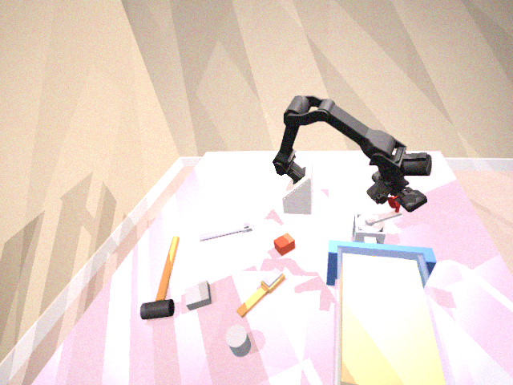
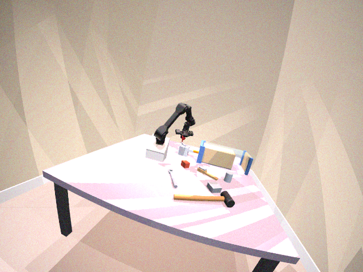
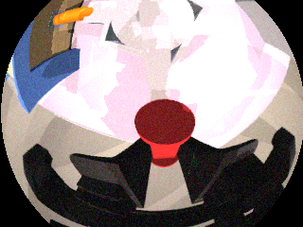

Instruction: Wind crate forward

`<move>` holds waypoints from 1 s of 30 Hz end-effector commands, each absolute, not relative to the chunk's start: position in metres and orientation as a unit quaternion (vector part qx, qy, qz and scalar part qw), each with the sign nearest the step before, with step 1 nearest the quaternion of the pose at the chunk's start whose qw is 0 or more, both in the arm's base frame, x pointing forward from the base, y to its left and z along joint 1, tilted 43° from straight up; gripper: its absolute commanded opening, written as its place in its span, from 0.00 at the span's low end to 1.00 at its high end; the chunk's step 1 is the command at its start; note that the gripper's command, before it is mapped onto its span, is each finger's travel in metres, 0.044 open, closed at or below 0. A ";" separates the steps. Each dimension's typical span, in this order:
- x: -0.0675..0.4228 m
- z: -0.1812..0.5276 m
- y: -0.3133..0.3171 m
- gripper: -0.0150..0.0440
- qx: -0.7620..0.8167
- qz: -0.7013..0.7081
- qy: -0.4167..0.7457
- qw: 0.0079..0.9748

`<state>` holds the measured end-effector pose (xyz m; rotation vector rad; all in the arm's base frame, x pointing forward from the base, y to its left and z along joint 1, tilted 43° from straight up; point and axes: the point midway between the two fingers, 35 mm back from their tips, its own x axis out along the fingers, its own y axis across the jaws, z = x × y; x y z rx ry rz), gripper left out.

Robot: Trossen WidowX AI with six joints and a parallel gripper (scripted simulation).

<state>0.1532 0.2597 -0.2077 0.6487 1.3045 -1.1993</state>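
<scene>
My gripper (image 1: 394, 204) (image 2: 183, 136) (image 3: 162, 132) is shut on the red knob (image 1: 392, 200) (image 3: 166, 121) of the winch handle. The handle's pale crank arm (image 1: 383, 216) lies across the top of the small grey winch (image 1: 368, 233) (image 2: 183, 151) (image 3: 166, 22), just below the gripper. An orange strap (image 2: 194, 151) (image 3: 72, 14) runs from the winch into the cubby. The blue frame (image 1: 381, 249) (image 2: 201, 152) (image 3: 38, 76) marks the cubby's mouth. The tan crate (image 2: 218, 158) (image 3: 51, 34) sits behind the frame, under the clear top panel (image 1: 385, 314). I cannot tell whether it touches the frame.
A hammer (image 1: 163, 277) (image 2: 202, 198), a wrench (image 1: 225, 233), a red block (image 1: 284, 243), a grey block (image 1: 198, 294), a brush (image 1: 260, 293) and a grey cylinder (image 1: 237, 339) lie left of the cubby. The arm's grey base block (image 1: 298, 199) stands behind them.
</scene>
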 end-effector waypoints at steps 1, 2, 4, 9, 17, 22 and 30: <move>0.136 -0.203 0.251 0.25 0.263 -0.525 0.563 0.582; 0.135 -0.202 0.250 0.25 0.263 -0.525 0.563 0.582; 0.132 -0.201 0.248 0.25 0.263 -0.525 0.563 0.582; 0.127 -0.197 0.245 0.25 0.262 -0.525 0.563 0.582; 0.119 -0.192 0.238 0.25 0.262 -0.525 0.563 0.582; 0.114 -0.187 0.233 0.25 0.262 -0.525 0.563 0.582; 0.108 -0.180 0.225 0.25 0.261 -0.526 0.563 0.582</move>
